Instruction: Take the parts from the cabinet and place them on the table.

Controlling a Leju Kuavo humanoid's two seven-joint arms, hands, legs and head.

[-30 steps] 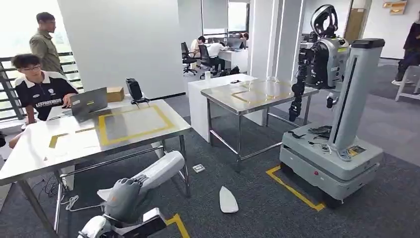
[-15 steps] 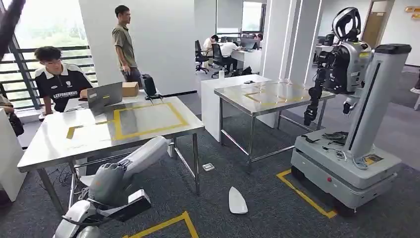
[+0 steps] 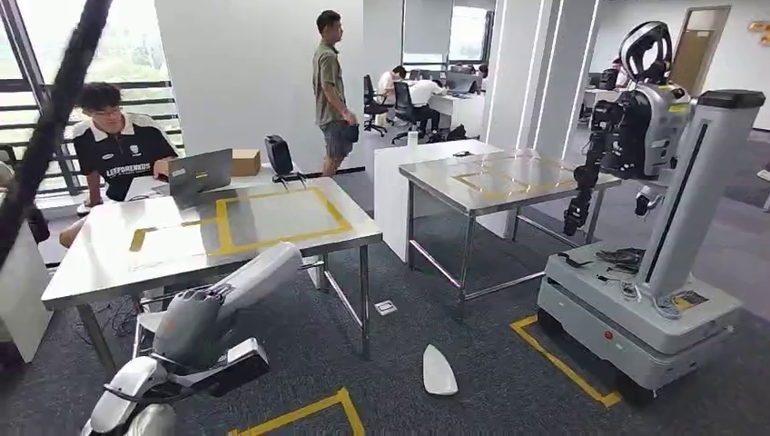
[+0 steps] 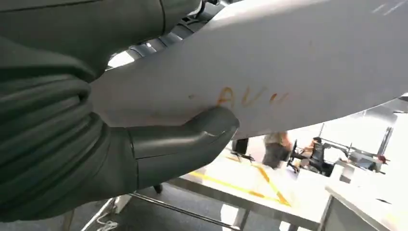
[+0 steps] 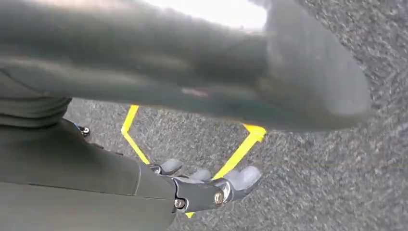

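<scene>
My left hand (image 3: 189, 329) grips a long white part (image 3: 265, 271) low at the left, and the part points up towards the near steel table (image 3: 109, 263). In the left wrist view the thumb of my left hand (image 4: 183, 143) presses on the white part (image 4: 288, 62), which bears orange letters. A yellow tape rectangle (image 3: 338, 214) marks the table top. My right hand (image 5: 204, 185) hangs over the grey carpet with its fingers loosely apart and nothing in them. A second white part (image 3: 439, 371) lies on the floor.
A seated person (image 3: 116, 150) works at a laptop (image 3: 200, 174) behind the near table, and another person (image 3: 330, 91) stands beyond it. A second steel table (image 3: 545, 186) and a wheeled robot (image 3: 667, 227) stand at the right. Yellow tape (image 3: 563, 365) marks the carpet.
The whole picture has shifted to the right, so the camera has turned. The standing person has walked on behind the table. My left hand still holds the white part.
</scene>
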